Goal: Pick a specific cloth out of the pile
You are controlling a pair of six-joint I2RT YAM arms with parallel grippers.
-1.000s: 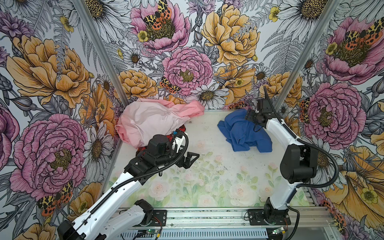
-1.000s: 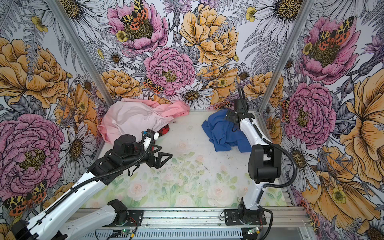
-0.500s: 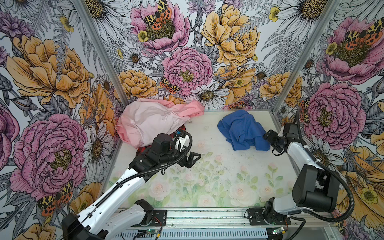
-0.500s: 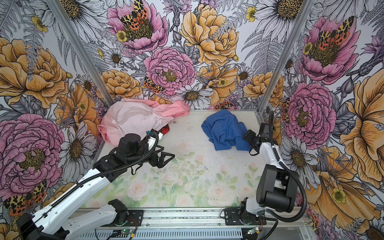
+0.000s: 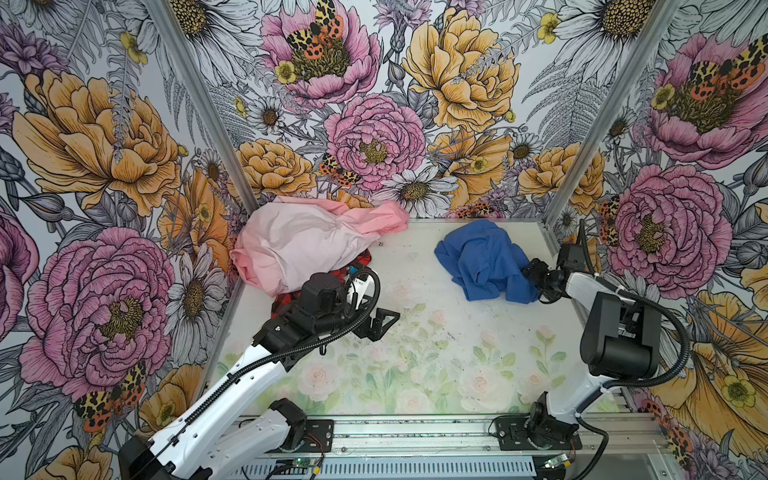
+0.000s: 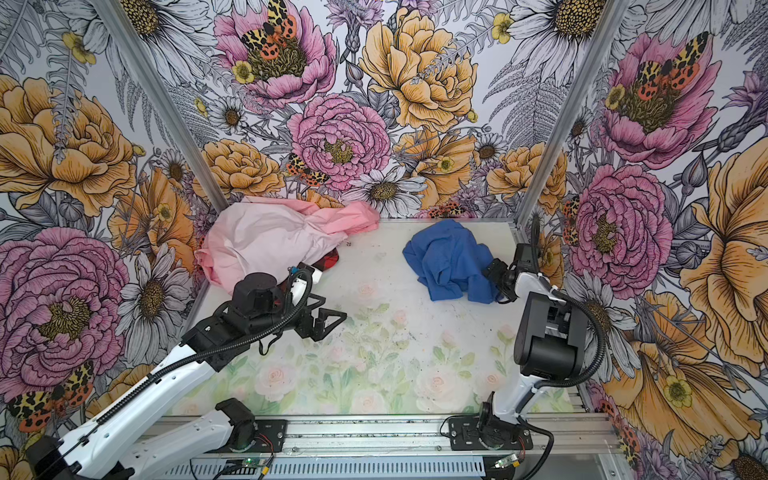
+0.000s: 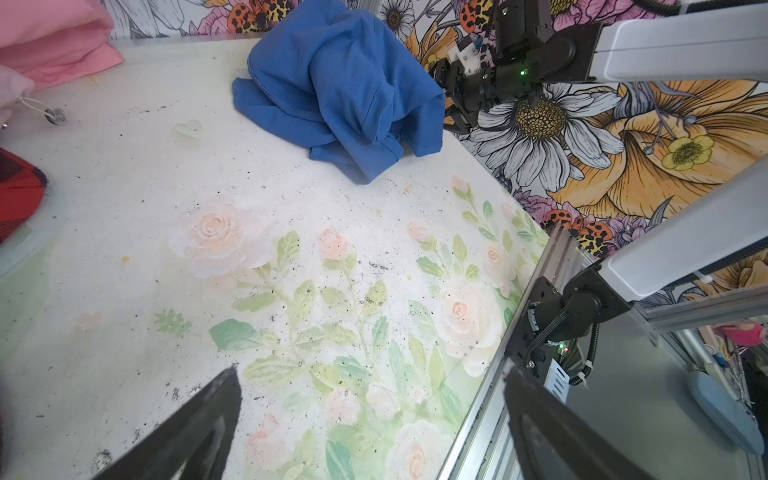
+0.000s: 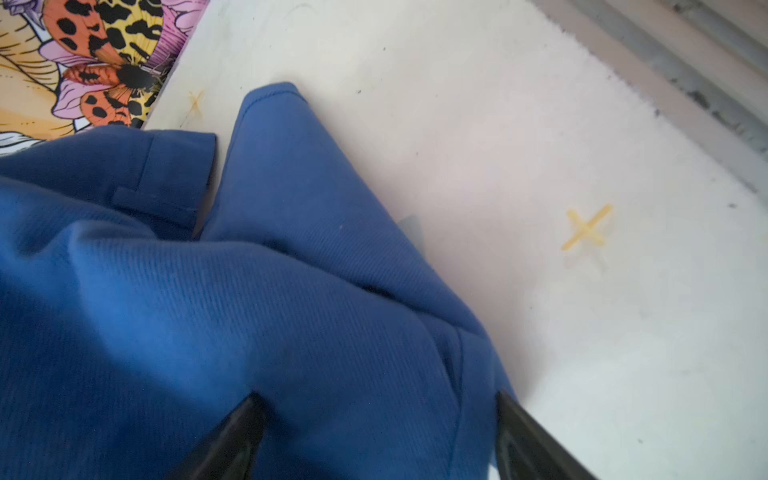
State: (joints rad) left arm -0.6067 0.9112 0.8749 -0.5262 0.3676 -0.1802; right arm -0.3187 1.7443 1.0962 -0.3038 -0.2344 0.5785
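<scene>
The blue cloth (image 5: pixel 482 257) (image 6: pixel 449 257) lies crumpled at the back right of the table, apart from the pile. The pile (image 5: pixel 307 245) (image 6: pixel 266 237) sits at the back left: a big pale pink sheet over a red-and-black checked cloth (image 5: pixel 286 300). My right gripper (image 5: pixel 534 279) (image 6: pixel 496 277) is low at the blue cloth's right edge. In the right wrist view its jaws stand wide open, the right gripper (image 8: pixel 378 399) straddling a fold of the blue cloth (image 8: pixel 249 291). My left gripper (image 5: pixel 380 322) (image 7: pixel 370 374) hovers open over bare table near the pile, holding nothing.
Flowered walls close the table at the back and on both sides; the right wall runs close by the right gripper. An aluminium rail (image 5: pixel 415 432) runs along the front. A small metal ring (image 7: pixel 54 114) and a pale heart shape (image 7: pixel 189 128) lie on the table.
The right arm swung from the back of the blue cloth down to the cloth's right edge. The left gripper stayed almost still.
</scene>
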